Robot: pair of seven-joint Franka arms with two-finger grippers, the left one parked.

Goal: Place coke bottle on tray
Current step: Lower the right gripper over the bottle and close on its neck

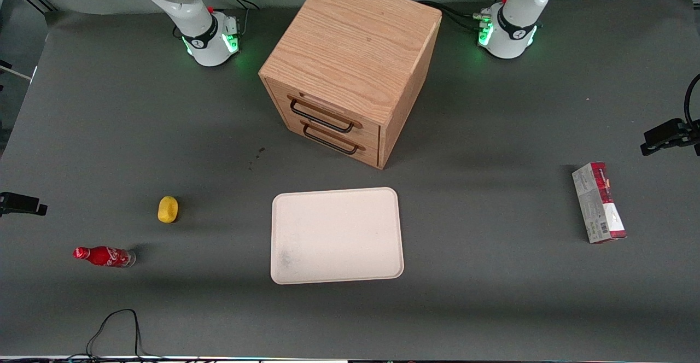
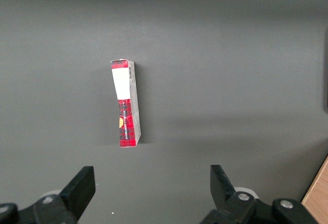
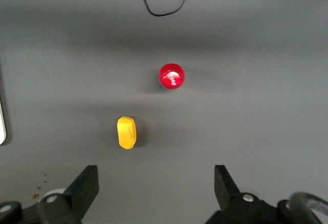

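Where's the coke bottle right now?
The coke bottle lies on the table toward the working arm's end, beside the yellow object, apart from the tray; the claw hovers open above.

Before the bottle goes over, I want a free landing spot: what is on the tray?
Nothing rests on the tray, only a faint grey smudge. The bottle lies apart on the table. The gripper hangs open above it.

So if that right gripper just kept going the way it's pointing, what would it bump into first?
Probably bare table. The gripper, fingers open, points down between the yellow object and the coke bottle; depth is unclear.
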